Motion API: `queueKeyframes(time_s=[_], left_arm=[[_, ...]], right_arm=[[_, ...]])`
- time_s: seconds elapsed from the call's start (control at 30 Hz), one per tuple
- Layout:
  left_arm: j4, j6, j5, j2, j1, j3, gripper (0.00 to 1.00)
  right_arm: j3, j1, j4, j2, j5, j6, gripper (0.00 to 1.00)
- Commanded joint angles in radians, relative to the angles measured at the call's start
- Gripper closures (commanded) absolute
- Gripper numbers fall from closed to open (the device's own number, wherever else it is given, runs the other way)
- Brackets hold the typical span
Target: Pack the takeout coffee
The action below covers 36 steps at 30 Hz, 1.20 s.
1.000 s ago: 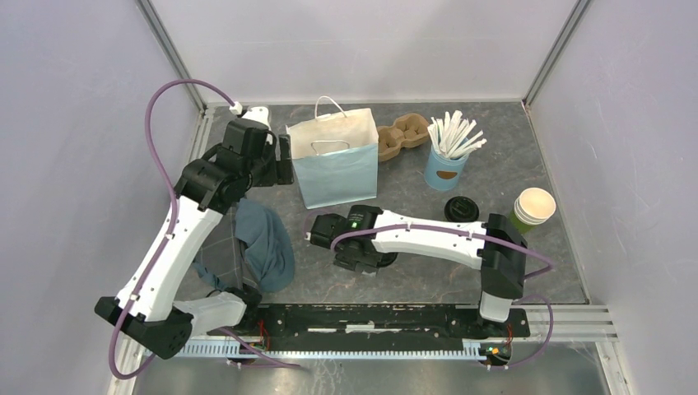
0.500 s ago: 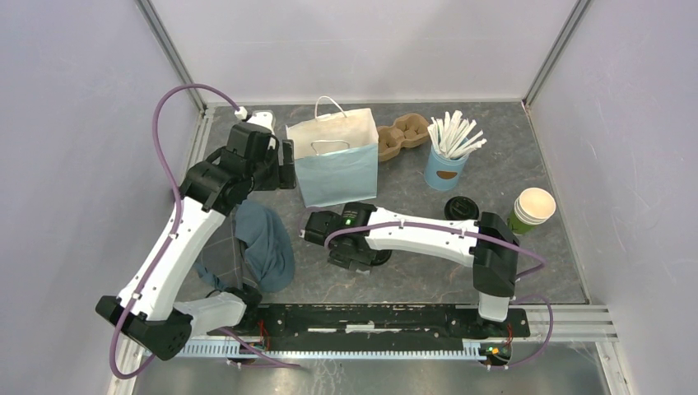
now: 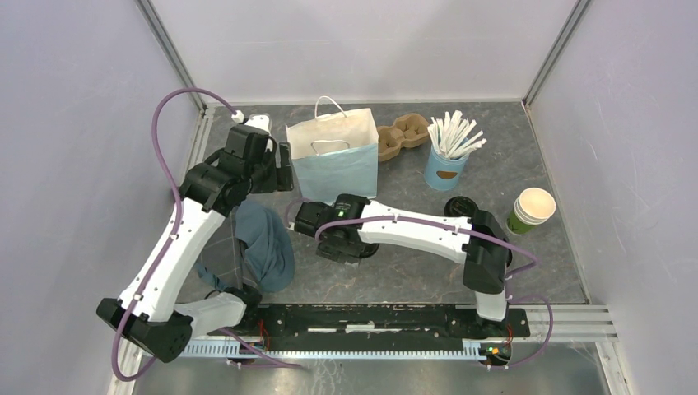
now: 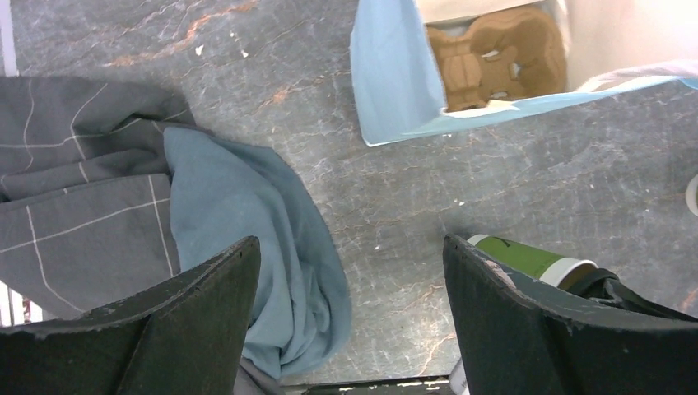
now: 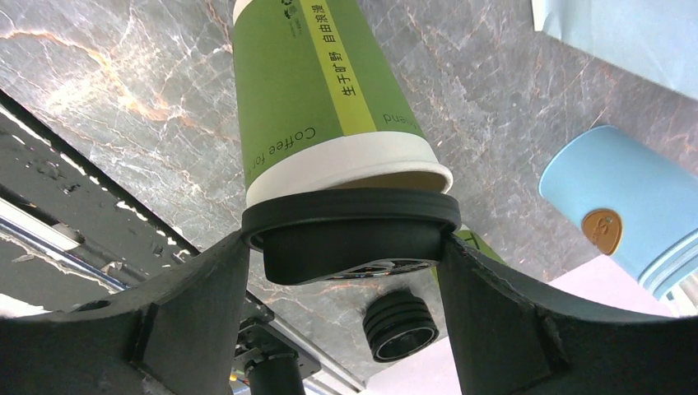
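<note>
The takeout coffee (image 5: 321, 107), a green paper cup, stands on the table, its black lid (image 5: 350, 234) not yet fitted but held between the fingers of my right gripper (image 5: 346, 247), which is shut on the lid's rim. Seen from the top, that gripper (image 3: 337, 234) is just in front of the blue paper bag (image 3: 336, 169) and covers the cup. My left gripper (image 3: 280, 169) stands open and empty at the bag's left side. In the left wrist view, the open left gripper (image 4: 347, 247) looks down on the bag's (image 4: 387, 82) mouth, a brown carrier (image 4: 494, 53) inside it, and part of the cup (image 4: 527, 257).
A blue-grey cloth (image 3: 263, 243) lies left of centre. A cardboard carrier (image 3: 403, 136) sits behind the bag, next to a light-blue cup of white sticks (image 3: 447, 164). Stacked black lids (image 3: 461, 207) and a lidless green cup (image 3: 533, 210) stand at the right.
My right arm has carried the lid left and farther back, closer to the bag. The left arm has barely shifted.
</note>
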Motion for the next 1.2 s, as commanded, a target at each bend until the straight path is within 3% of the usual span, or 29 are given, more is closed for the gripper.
queueKeyframes(time_s=[0.0, 0.3, 0.47, 0.57, 0.73, 0.83, 0.97, 1.17], left_arm=[[-0.003, -0.058, -0.020, -0.021, 0.041, -0.022, 0.12], [-0.026, -0.085, 0.077, -0.026, 0.117, -0.082, 0.12], [-0.020, -0.091, 0.150, -0.025, 0.141, -0.123, 0.13], [0.021, -0.100, 0.268, -0.021, 0.158, -0.163, 0.15], [0.171, -0.128, 0.631, 0.002, 0.160, -0.274, 0.28], [0.278, -0.180, 0.774, -0.006, 0.150, -0.365, 0.32], [0.347, -0.231, 0.809, 0.027, 0.069, -0.438, 0.37], [0.424, -0.361, 0.731, 0.051, -0.048, -0.522, 0.56]], right_arm=[[0.075, -0.004, -0.011, 0.022, 0.019, -0.022, 0.19], [0.074, -0.006, -0.011, 0.054, 0.015, -0.048, 0.17], [-0.032, -0.005, -0.012, -0.021, 0.061, 0.001, 0.18], [-0.118, -0.008, -0.010, -0.062, 0.091, 0.010, 0.18], [-0.136, -0.011, -0.010, -0.105, 0.096, 0.019, 0.18], [-0.138, -0.013, -0.010, -0.121, 0.083, 0.025, 0.18], [-0.149, -0.012, -0.010, -0.144, 0.086, 0.023, 0.18], [-0.190, -0.014, -0.010, -0.163, 0.089, 0.009, 0.18]])
